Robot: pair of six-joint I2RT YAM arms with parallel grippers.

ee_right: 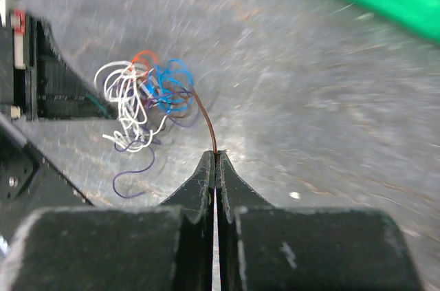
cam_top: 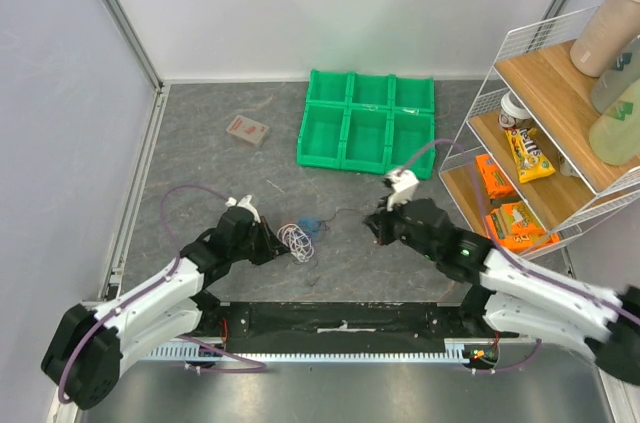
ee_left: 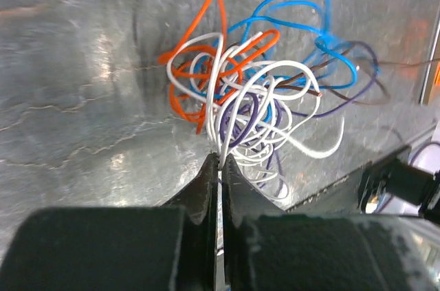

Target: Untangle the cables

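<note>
The cables lie as a small tangle of white, orange, blue, purple and brown wires on the grey table between my grippers. In the left wrist view the tangle sits just ahead of my left gripper, which is shut on a white wire. My left gripper touches the tangle's left side. My right gripper is to the right of the tangle. In the right wrist view it is shut on a thin brown wire that runs back to the tangle.
A green bin tray with several compartments stands behind the tangle. A small brown box lies at the back left. A wire shelf rack with snacks and bottles stands at the right. A metal rail borders the left.
</note>
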